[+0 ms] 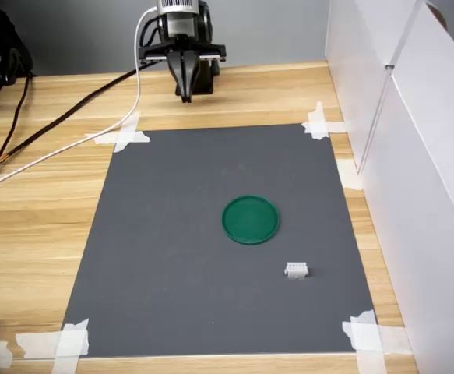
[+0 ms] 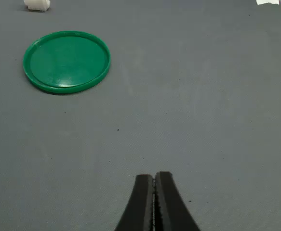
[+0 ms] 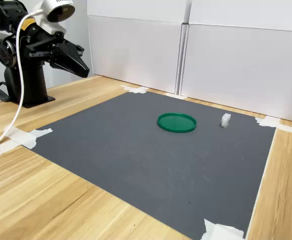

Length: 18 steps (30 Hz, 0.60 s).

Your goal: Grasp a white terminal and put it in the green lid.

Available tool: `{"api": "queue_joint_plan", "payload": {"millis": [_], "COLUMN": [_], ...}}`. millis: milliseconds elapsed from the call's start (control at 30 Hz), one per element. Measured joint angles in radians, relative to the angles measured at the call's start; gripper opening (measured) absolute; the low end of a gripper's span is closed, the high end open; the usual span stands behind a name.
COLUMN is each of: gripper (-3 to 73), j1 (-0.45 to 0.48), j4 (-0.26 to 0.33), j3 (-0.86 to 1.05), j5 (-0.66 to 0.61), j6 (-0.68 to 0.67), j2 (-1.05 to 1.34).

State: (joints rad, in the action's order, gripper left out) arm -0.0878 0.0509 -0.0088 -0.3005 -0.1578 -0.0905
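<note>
Flanking green lid (image 1: 251, 219): seemingly ridged white terminal (image 1: 296, 270).

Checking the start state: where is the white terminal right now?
The terminal lies on the grey mat, apart from the green lid, nearer the first exterior view's bottom right; the gripper is far off.

All three pictures are bright and evenly lit by soft, diffuse light, with only faint shadows. The flat round dark-green plastic lid (image 2: 67, 61) carries a pale sheen on its surface in the wrist view. The light wooden bench (image 1: 47, 202) and dark grey mat (image 1: 211, 249) show no strong glare. The tiny white plastic terminal (image 1: 297, 270) looks slightly soft in both exterior views. The black claw (image 2: 154, 202) is sharp at the wrist view's edge.
</note>
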Motion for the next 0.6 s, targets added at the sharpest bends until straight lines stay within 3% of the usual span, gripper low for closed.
{"api": "queue_joint_plan", "payload": {"millis": [467, 600], "gripper": [-2.1, -2.1], "j1": [0.000, 0.000], "j4": [0.000, 0.000], "j3": [0.000, -0.037], "j5": [-0.001, -0.090], "j6": [0.000, 0.000], "j2": [0.000, 0.000]}}
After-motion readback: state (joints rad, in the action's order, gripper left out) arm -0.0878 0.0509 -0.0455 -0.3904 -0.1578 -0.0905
